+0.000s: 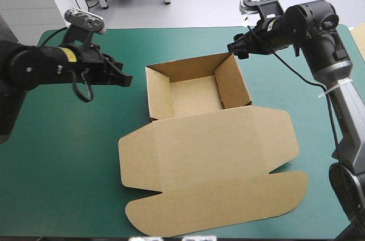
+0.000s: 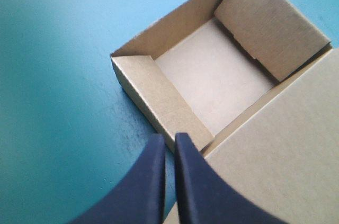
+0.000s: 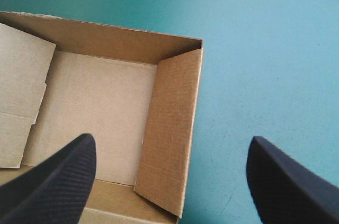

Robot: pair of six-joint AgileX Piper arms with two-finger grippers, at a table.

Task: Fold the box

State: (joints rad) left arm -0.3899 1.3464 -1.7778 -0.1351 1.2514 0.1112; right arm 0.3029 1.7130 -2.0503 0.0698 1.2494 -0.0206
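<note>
Table cover [image 1: 57, 167], teal-green, carries the brown box [image 1: 194, 96] near its middle. The box stands as an open tray with four raised walls of plain matte board, its end flaps tucked inside. Lid [image 1: 211, 155] lies flat toward the near edge, with rounded flaps at its end and sides (both wrist views cut it off). Left gripper [image 1: 126, 80] hovers just beside the tray's left wall, black fingers clenched together on nothing. Right gripper [image 1: 235, 49] hangs above the far right corner, fingers spread wide; from above their tips are hard to make out.

Box [image 1: 211, 155] matt brown board; cover [image 1: 63, 155] smooth.
</note>
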